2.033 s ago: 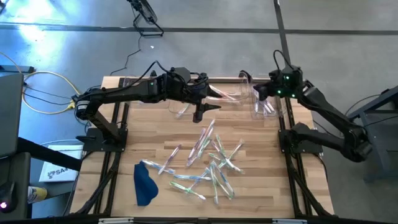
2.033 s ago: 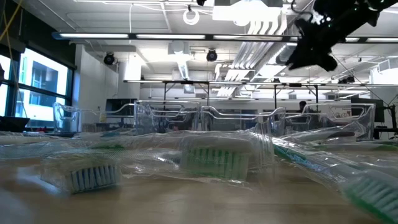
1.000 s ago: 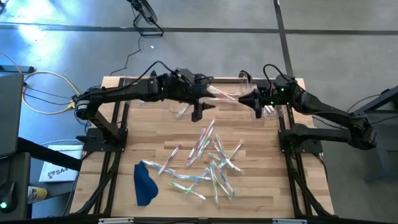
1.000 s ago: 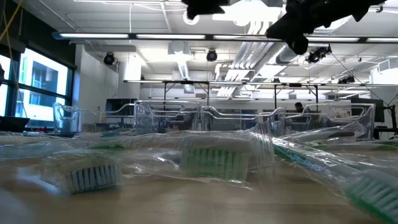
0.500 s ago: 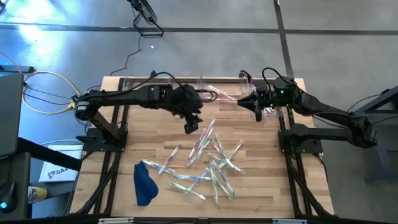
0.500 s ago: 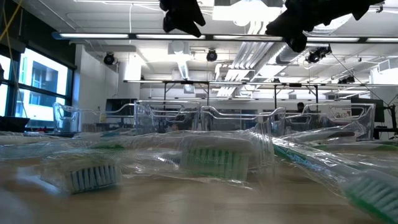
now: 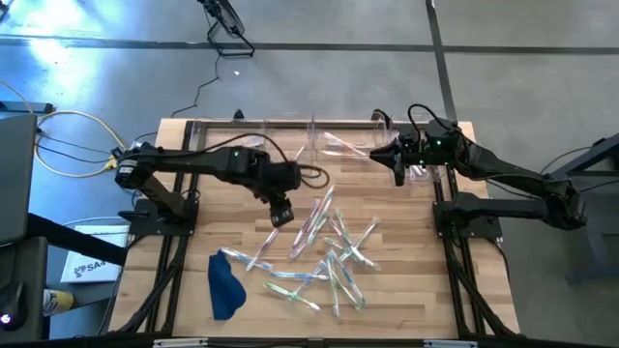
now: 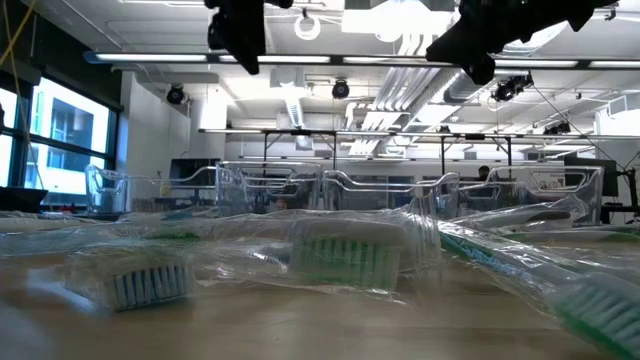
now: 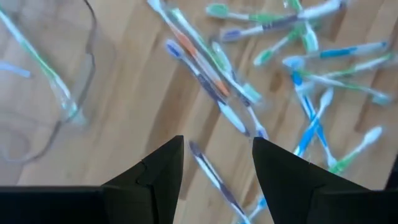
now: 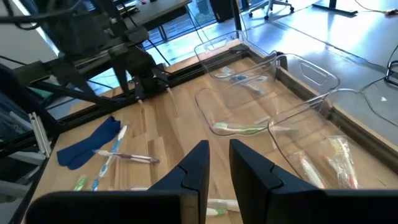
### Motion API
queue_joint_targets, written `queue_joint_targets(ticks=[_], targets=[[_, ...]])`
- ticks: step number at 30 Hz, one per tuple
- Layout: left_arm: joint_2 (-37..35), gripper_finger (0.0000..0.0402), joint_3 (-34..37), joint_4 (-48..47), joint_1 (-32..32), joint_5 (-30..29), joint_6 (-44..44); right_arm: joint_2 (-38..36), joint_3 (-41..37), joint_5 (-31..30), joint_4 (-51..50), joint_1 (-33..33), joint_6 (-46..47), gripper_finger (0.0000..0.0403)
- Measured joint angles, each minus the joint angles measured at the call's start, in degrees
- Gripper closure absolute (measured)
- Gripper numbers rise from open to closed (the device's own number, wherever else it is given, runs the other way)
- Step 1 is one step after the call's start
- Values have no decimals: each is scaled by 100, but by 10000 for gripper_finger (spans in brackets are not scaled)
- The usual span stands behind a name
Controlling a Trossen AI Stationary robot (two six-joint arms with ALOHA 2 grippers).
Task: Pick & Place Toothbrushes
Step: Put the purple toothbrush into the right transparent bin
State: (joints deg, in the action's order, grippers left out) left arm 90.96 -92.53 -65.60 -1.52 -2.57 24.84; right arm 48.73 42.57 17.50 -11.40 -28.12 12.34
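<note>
Nearest the front edge of the pale wooden slatted desk lies a crumpled dark blue cloth, towards the front left corner. Just beyond it, a loose scatter of slim toothbrushes in clear glossy wrappers covers the middle of the desk; their handles are green, blue, pink and whitish, and many cross or overlap. In the low view the closest ones show white bristle heads inside crinkled film.

The left gripper hangs above the desk at the far-left rim of this scatter, fingers apart and holding nothing. Half a second ago it was farther back and more to the right, closer to the bins; a second ago it was over the bins themselves.

Along the back edge stands a row of clear plastic rectangular bins, several holding a few wrapped toothbrushes.

The right gripper hovers over the back right part of the desk beside those bins, unchanged over the last second; its fingers stand close together with a narrow gap, gripping nothing.
</note>
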Motion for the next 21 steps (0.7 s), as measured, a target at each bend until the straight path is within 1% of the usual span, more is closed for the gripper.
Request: queue_joint_targets(ticks=[8, 10, 15, 18, 21], targets=[[0, 213, 24, -48, -461, 0, 447, 0, 0, 0, 0, 0, 127, 349], [18, 213, 80, -63, -513, 2, 702, 0, 0, 0, 0, 0, 204, 349], [28, 213, 332, -187, -544, 44, 1419, 0, 0, 2, 0, 0, 282, 349], [28, 213, 609, -221, -535, 73, 1749, 0, 0, 42, 0, 0, 283, 349], [28, 213, 879, -201, -533, 284, 2042, 0, 0, 44, 0, 0, 283, 349]])
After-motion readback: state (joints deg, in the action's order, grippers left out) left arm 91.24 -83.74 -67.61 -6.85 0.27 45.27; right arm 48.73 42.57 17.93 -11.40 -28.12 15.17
